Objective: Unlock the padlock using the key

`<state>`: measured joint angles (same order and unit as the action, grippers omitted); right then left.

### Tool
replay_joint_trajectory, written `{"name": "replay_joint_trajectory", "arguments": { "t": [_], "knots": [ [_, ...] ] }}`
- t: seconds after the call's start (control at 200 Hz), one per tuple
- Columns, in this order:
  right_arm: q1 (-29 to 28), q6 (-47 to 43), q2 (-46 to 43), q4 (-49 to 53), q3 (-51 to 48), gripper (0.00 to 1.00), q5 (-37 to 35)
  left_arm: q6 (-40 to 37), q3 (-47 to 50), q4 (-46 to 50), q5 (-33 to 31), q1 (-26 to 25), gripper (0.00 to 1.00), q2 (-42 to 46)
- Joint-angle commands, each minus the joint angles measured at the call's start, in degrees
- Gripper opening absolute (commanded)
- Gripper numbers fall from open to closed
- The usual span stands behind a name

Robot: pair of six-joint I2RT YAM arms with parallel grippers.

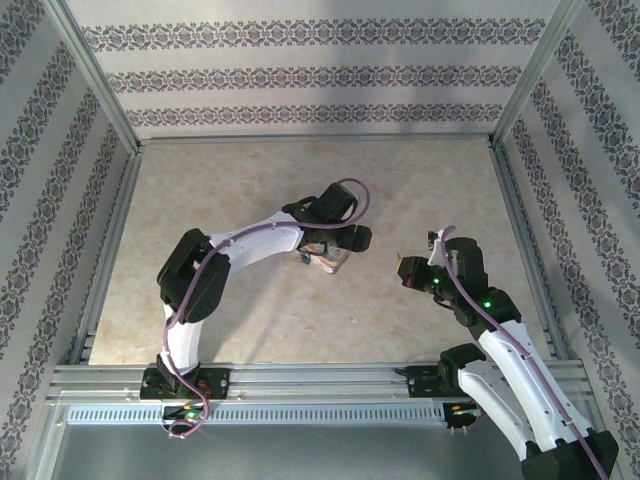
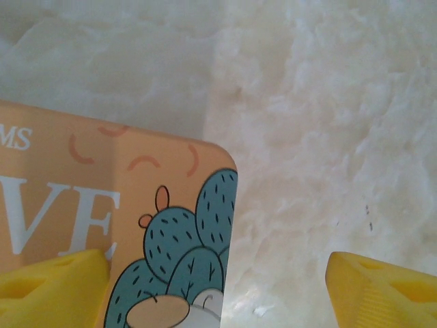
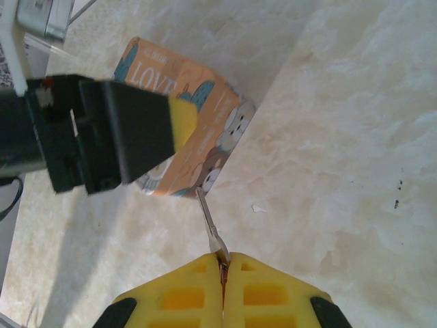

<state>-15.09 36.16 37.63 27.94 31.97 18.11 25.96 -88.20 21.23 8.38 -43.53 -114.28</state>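
The padlock (image 1: 328, 262) lies on the pale table near the middle, an orange block with "LOVE" lettering and a blue-green cactus drawing (image 2: 184, 232). My left gripper (image 1: 338, 245) hangs over it, open. One yellow finger (image 2: 54, 290) overlaps the padlock's face and the other finger (image 2: 382, 290) stands well clear of its right edge. My right gripper (image 3: 222, 258) is shut on the key (image 3: 208, 219). The thin silvery blade points at the padlock (image 3: 212, 109), and its tip reaches the lower edge. In the top view the right gripper (image 1: 408, 268) sits to the right of the padlock.
Patterned walls and aluminium posts enclose the table on three sides. A metal rail (image 1: 300, 385) runs along the near edge by the arm bases. The left gripper's black finger (image 3: 116, 133) covers part of the padlock in the right wrist view.
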Motion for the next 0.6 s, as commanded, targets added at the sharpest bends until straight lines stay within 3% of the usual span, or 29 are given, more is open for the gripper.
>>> {"name": "replay_joint_trajectory", "arguments": {
  "t": [0.0,0.165,0.325,0.595],
  "knots": [
    [0.5,0.6,-1.1,0.6,-1.1,0.0,0.8,-1.1,-4.2,2.4,1.9,-0.8,0.84,-4.7],
    [0.4,0.8,-1.2,0.7,-1.6,0.0,1.0,-1.8,-9.8,3.4,3.4,-0.6,0.84,-7.1],
    [0.5,0.6,-0.8,0.2,-1.5,0.0,1.5,-3.2,-9.6,2.1,4.7,0.1,0.85,-3.6],
    [0.5,-0.9,2.9,-5.1,-1.3,0.0,6.2,-4.1,6.3,-7.5,5.5,4.0,0.87,12.9]
  ]
}}
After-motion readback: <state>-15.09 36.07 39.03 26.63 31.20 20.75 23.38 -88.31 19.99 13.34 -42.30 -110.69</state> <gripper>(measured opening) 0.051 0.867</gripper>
